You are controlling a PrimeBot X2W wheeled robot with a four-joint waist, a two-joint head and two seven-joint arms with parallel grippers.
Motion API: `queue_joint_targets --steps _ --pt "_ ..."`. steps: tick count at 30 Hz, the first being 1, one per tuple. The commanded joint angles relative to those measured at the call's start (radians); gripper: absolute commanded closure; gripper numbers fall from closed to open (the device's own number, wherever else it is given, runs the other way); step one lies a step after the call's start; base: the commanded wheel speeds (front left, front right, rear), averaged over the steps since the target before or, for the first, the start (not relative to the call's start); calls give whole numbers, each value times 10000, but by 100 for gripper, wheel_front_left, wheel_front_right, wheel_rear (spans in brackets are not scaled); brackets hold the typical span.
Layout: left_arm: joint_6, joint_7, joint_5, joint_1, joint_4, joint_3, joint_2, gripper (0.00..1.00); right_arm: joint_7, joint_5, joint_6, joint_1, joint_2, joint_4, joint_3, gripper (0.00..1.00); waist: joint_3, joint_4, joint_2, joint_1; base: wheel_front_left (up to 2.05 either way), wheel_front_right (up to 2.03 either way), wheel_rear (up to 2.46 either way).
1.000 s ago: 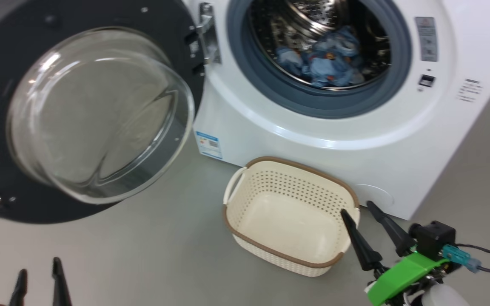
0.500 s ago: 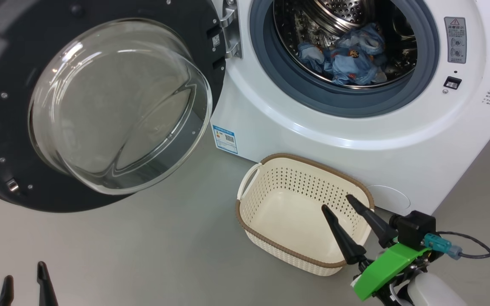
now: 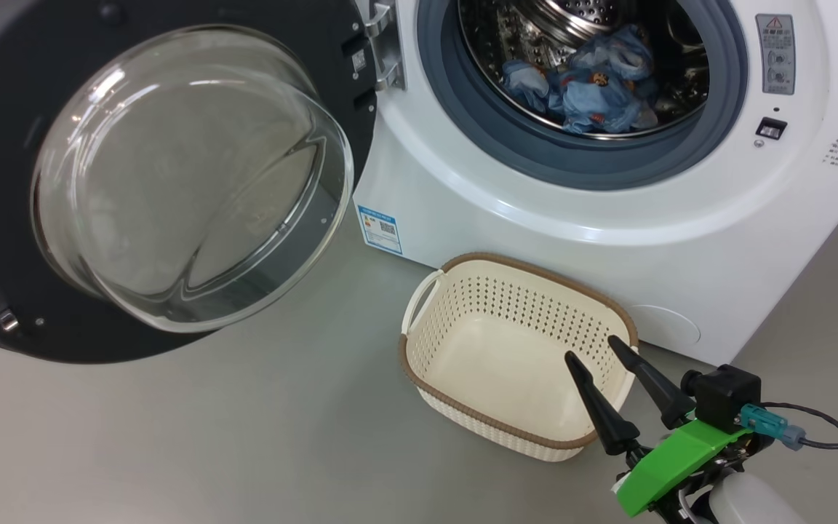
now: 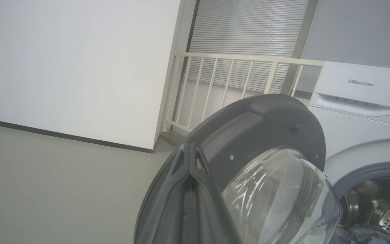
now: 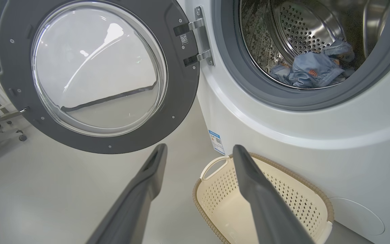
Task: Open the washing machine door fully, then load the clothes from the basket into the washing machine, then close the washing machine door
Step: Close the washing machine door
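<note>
A: Where are the clothes?
B: The clothes (image 3: 593, 87) are in the drum (image 3: 535, 29) of the washing machine (image 3: 535, 218). It's a light-blue heap with orange prints, lying low behind the grey-blue gasket (image 3: 463, 124).
A: Door?
B: The washing machine door (image 3: 186, 182) is swung wide on its hinge (image 3: 382, 44) at the machine's left. Its glass bowl faces the head camera, well clear of the opening.
A: Basket?
B: The basket (image 3: 521, 309) is upright on the grey floor (image 3: 244, 437), just in front of the machine's lower panel. It's below the opening and to the right of the blue label sticker (image 3: 379, 229). Its bare cream bottom shows. Can't tell if it touches the machine.
A: Right gripper?
B: The right gripper (image 3: 592, 348) has its jaws spread wide with nothing between them. The fingers point up over the basket's near right corner. In its wrist view a basket handle shows between the two fingers. There's a green bracket (image 3: 670, 458) at its base and a black cable (image 3: 826, 429) trailing off right.
A: Left?
B: The left gripper (image 4: 191, 159) has its fingers pressed together, gripping nothing. In its wrist view they overlap the door's dark rim; can't tell if they touch it. Beyond are a white wall (image 4: 73, 67) and a cream railing (image 4: 232, 78).
</note>
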Motion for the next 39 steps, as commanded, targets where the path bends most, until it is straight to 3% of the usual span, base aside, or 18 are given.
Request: queue_joint_targets --steps 1,4,7,9,14,20,26,39 --pt "-24 -57 -159 -530 -78 318 594 100 -51 -3 16 28 -7 -270 122 0 92 -30 0 0 0 0 0" --pt "-25 -57 -1524 -1628 1103 109 1802 100 -51 -73 16 120 -21 -318 -85 0 190 -66 0 0 0 0 0" --pt "-25 131 -3214 -2691 2482 -110 2656 100 -51 -178 16 213 -35 -398 -217 0 310 -150 0 0 0 0 0" --pt "-25 537 -4388 -3341 3448 -68 3109 100 -51 -243 16 173 -61 -449 -248 0 464 -280 0 0 0 0 0" --pt "-26 2055 -6116 -4392 5219 -483 4045 100 -51 -346 16 -31 -206 -535 -272 0 880 -554 0 0 0 0 0" --pt "-26 3974 -7432 -4869 5920 -1061 4515 100 -51 -443 16 -196 -308 -592 -278 0 1319 -738 0 0 0 0 0" --pt "-26 4668 -8003 -5008 6168 -1297 4774 100 -51 -514 16 -365 -424 -664 -224 0 1694 -862 0 0 0 0 0" --pt "-26 5460 -8493 -4987 6013 -1823 4676 100 -51 -555 16 -715 -452 -626 -158 0 1960 -952 0 0 0 0 0"
